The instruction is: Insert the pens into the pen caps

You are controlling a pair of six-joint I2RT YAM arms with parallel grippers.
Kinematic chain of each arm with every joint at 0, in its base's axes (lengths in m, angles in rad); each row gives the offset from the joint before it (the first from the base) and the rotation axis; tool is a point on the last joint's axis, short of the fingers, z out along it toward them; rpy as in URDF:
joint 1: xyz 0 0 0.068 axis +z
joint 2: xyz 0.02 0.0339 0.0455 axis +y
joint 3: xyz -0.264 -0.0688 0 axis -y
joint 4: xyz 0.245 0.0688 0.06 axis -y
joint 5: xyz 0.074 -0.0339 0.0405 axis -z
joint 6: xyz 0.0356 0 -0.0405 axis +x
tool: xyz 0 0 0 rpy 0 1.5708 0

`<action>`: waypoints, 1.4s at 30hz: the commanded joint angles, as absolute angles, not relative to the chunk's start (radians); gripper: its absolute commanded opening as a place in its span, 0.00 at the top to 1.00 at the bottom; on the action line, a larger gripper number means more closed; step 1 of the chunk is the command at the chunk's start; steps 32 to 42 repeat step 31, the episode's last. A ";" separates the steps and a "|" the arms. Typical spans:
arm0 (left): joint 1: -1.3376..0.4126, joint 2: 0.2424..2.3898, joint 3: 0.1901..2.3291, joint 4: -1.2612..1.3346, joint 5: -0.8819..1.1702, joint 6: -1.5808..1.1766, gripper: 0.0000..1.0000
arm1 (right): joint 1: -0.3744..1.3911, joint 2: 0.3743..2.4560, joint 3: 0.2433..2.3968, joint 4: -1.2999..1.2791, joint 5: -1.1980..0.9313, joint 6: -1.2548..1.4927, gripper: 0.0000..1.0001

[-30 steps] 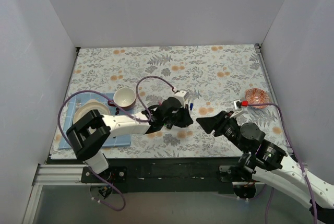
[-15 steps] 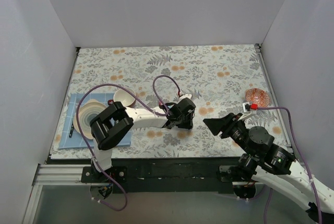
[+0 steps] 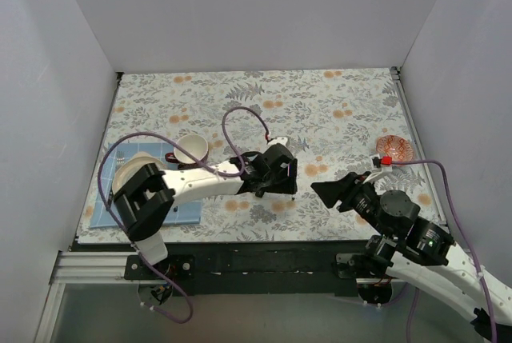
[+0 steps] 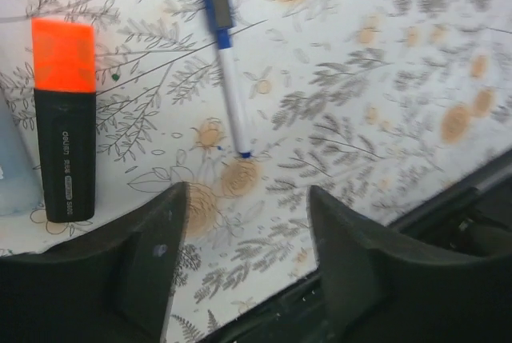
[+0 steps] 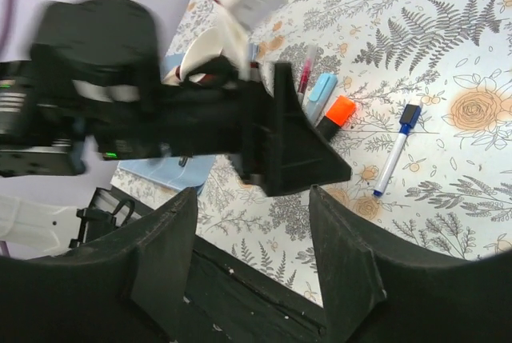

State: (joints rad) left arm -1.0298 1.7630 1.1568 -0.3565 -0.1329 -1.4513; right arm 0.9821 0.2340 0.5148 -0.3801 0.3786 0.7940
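Note:
A black marker pen (image 4: 64,159) with a bright orange cap (image 4: 62,55) on its end lies on the floral cloth. Beside it lies a slim white pen (image 4: 232,103) with a dark blue cap (image 4: 216,7) on its far end. A light blue pen (image 5: 321,91) lies next to the black one (image 5: 339,113). My left gripper (image 4: 248,279) hovers open just short of these pens, nothing between its fingers. My right gripper (image 5: 252,279) is open too, a little to the right (image 3: 318,189), facing the left gripper (image 3: 280,185).
A thin pink-red pen (image 5: 306,71) lies beside the light blue one. A white bowl (image 3: 192,149) and a plate (image 3: 128,173) on a blue mat (image 3: 180,213) sit at the left. An orange patterned dish (image 3: 394,149) sits at the right. The table's near edge (image 5: 264,279) runs just under my right fingers.
My left arm's elbow has swung left, right and back while its gripper stayed over the pens. Its jaws now stand apart. The right gripper drew back slightly to the right.

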 commanded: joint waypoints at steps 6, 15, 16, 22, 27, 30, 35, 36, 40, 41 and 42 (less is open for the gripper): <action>-1.034 1.141 0.950 -0.039 0.050 -1.287 0.02 | 0.985 0.328 0.708 -0.439 0.419 0.606 0.02; -1.035 0.756 0.706 0.123 0.037 -1.224 0.02 | 0.986 0.393 0.813 -0.457 0.479 0.551 0.02; -1.034 0.721 0.693 0.106 0.025 -1.217 0.02 | 0.985 0.405 0.816 -0.457 0.473 0.558 0.02; -1.034 0.641 0.658 0.107 0.012 -1.206 0.02 | 0.985 0.456 0.824 -0.445 0.414 0.566 0.02; -1.035 0.644 0.650 0.109 -0.017 -1.197 0.02 | 0.986 0.472 0.831 -0.439 0.425 0.568 0.02; -1.035 0.666 0.653 0.126 -0.006 -1.198 0.02 | 0.985 0.474 0.834 -0.434 0.426 0.565 0.02; -1.035 0.670 0.657 0.127 -0.003 -1.198 0.02 | 0.986 0.472 0.839 -0.433 0.426 0.565 0.02; -1.035 0.670 0.657 0.127 -0.003 -1.198 0.02 | 0.986 0.472 0.839 -0.433 0.426 0.565 0.02; -1.035 0.670 0.657 0.127 -0.003 -1.198 0.02 | 0.986 0.472 0.839 -0.433 0.426 0.565 0.02; -1.035 0.670 0.657 0.127 -0.003 -1.198 0.02 | 0.986 0.472 0.839 -0.433 0.426 0.565 0.02; -1.035 0.670 0.657 0.127 -0.003 -1.198 0.02 | 0.986 0.472 0.839 -0.433 0.426 0.565 0.02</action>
